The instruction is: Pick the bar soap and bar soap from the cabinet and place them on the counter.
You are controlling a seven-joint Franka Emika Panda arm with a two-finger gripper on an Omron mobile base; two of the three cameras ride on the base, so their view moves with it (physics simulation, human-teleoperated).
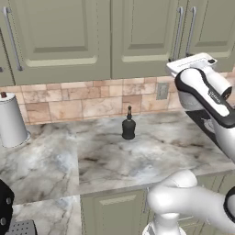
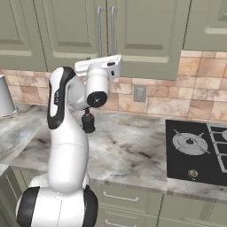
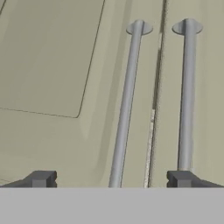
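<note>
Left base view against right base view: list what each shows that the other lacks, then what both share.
Left base view alone: the counter's left wing running toward the camera and a dark object at the lower left corner. Right base view alone: the burner on the black stove top. Both: the closed cabinet with steel bar handles, the black bottle, the white canister, the wall outlet and the tiled backsplash.

Cabinet [image 2: 146, 40] interior hidden behind shut doors
</note>
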